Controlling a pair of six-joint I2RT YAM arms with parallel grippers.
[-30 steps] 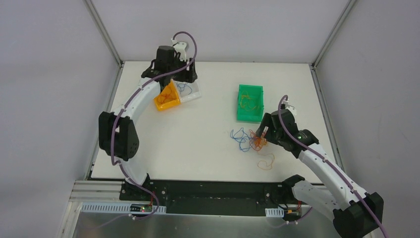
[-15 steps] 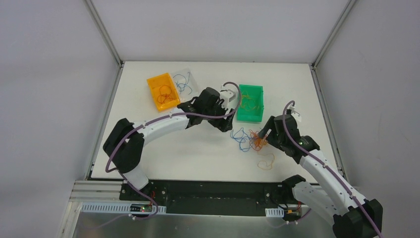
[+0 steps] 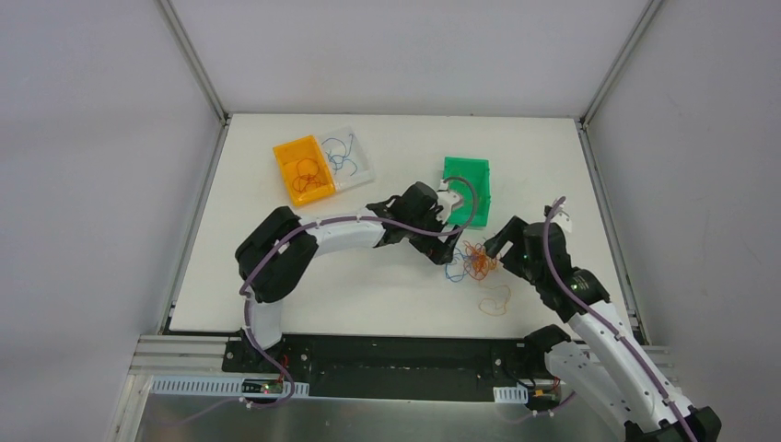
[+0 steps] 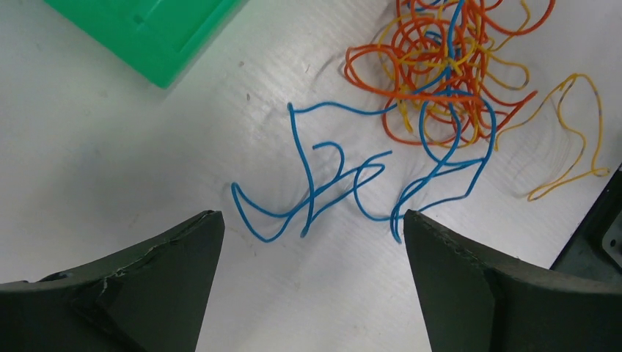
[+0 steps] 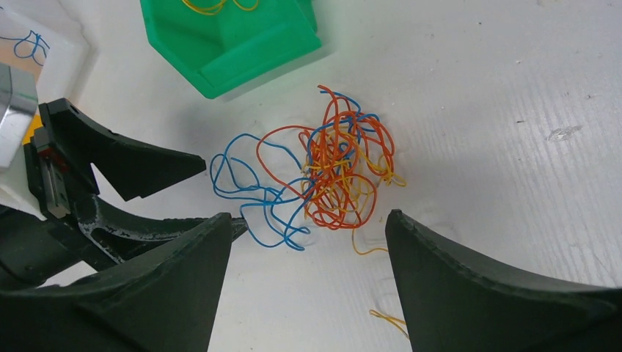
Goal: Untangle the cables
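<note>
The cables (image 3: 474, 262) lie as a tangle of orange-red, yellow and blue strands on the white table, just in front of the green bin. Blue cable loops (image 4: 330, 183) trail out of the orange-red knot (image 4: 440, 73) toward my left gripper (image 4: 312, 216), which is open just short of them and holds nothing. My right gripper (image 5: 308, 218) hovers open over the table on the other side of the tangle (image 5: 341, 172), also with nothing in it. From above, the left gripper (image 3: 442, 247) and the right gripper (image 3: 495, 247) flank the tangle.
A loose yellow cable (image 3: 495, 301) lies apart, nearer the front edge. The green bin (image 3: 484, 189) holds yellow strands. At the back left, an orange bin (image 3: 281, 157) holds orange strands and a clear bin (image 3: 367, 164) holds blue ones.
My left arm has swung from the bins at the back left across to the tangle, and its jaws have widened. My right gripper has stayed beside the tangle.
</note>
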